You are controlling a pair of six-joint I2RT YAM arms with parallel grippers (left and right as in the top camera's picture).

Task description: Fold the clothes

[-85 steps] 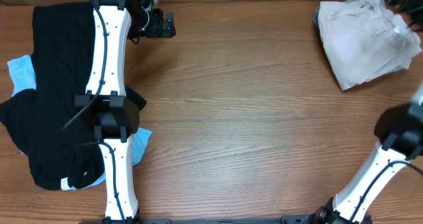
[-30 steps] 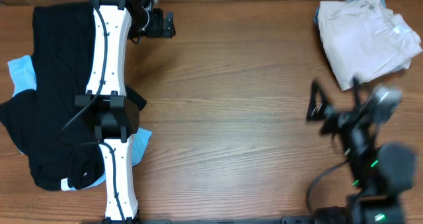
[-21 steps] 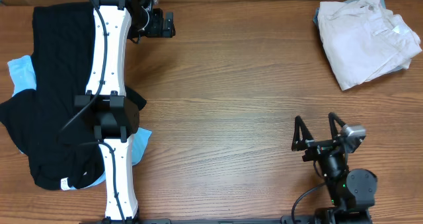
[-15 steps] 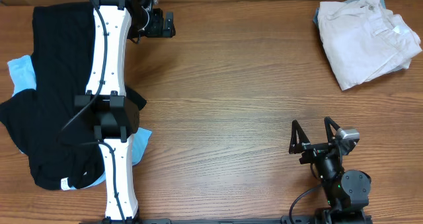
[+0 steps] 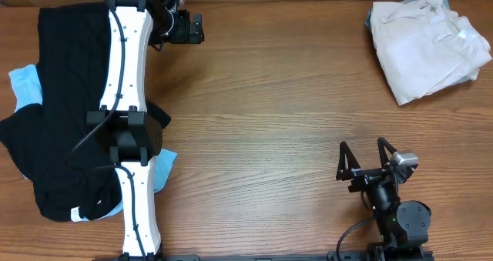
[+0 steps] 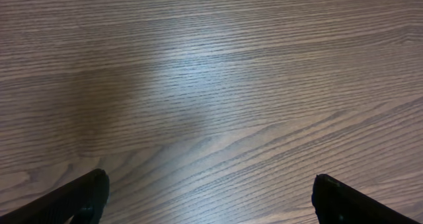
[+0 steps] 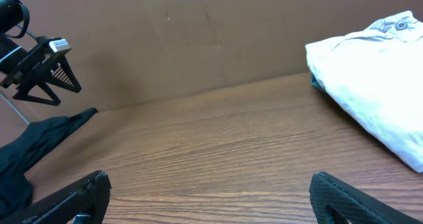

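Observation:
A pile of black clothes (image 5: 58, 99) lies at the table's left side, with a light blue garment (image 5: 23, 84) under it. A folded white garment (image 5: 424, 45) lies at the back right; it also shows in the right wrist view (image 7: 377, 72). My left gripper (image 5: 189, 28) is open and empty over bare wood at the back, right of the black pile; its wrist view (image 6: 211, 201) shows only table. My right gripper (image 5: 362, 152) is open and empty, well above the table at the front right (image 7: 211, 197), far from both piles.
The left arm (image 5: 127, 99) stretches over the black pile from the front edge to the back. A brown cardboard wall (image 7: 198, 32) stands behind the table. An edge of the black clothes (image 7: 26, 151) shows at the left of the right wrist view.
My right arm has swung down from the back right near the white garment to the front right and settled there, gripper open. The left arm and the clothes have not moved.

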